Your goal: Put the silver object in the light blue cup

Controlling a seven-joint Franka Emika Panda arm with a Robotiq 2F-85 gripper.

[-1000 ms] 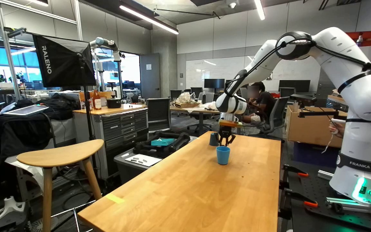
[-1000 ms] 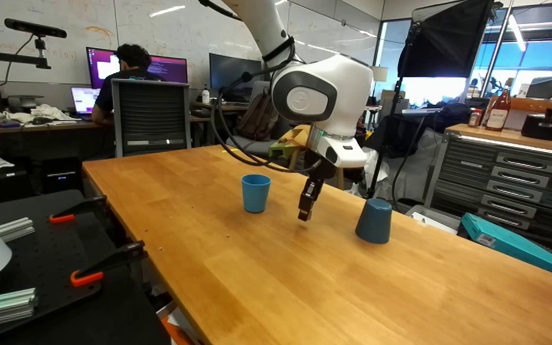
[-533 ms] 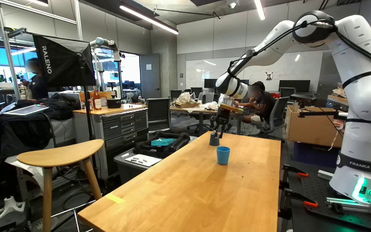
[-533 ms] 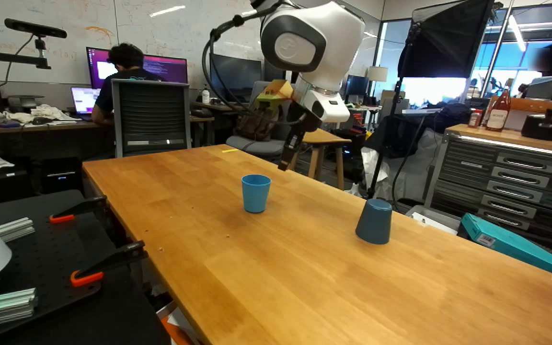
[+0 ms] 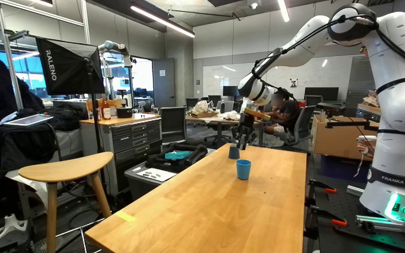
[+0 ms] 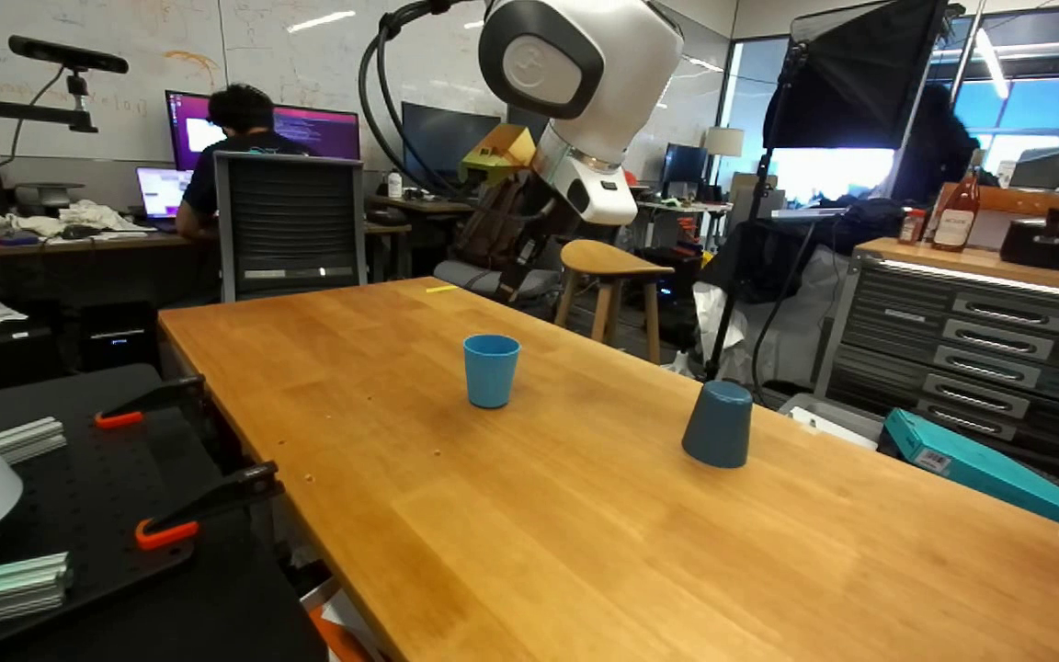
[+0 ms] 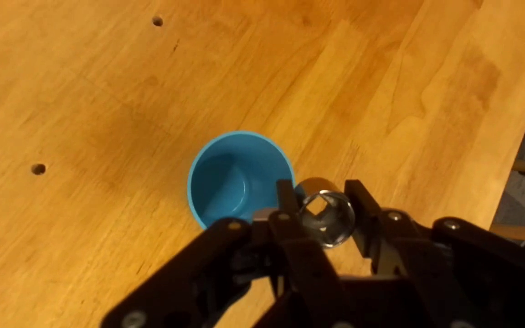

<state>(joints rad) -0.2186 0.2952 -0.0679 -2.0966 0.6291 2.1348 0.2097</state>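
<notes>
The light blue cup stands upright on the wooden table in both exterior views (image 5: 243, 171) (image 6: 491, 375). The wrist view looks down into its open mouth (image 7: 244, 152), and no object shows in the visible part of its inside. The silver object (image 7: 327, 221), a shiny socket-like ring with a square hole, sits between my fingers in the wrist view. My gripper (image 7: 320, 187) is shut on it, with the left finger overlapping the cup's rim in the picture. In both exterior views my gripper (image 5: 243, 144) (image 6: 508, 287) hangs tilted, raised above the table, beyond the cup.
A darker blue cup stands upside down near the table's edge (image 5: 234, 152) (image 6: 719, 426). Black clamps with orange ends (image 6: 166, 533) grip the table's edge beside the robot base. A wooden stool (image 6: 609, 260) stands past the table's far edge.
My gripper has risen from low over the table between the two cups and moved away from the darker cup, tilting as it went. Both cups have stayed in place.
</notes>
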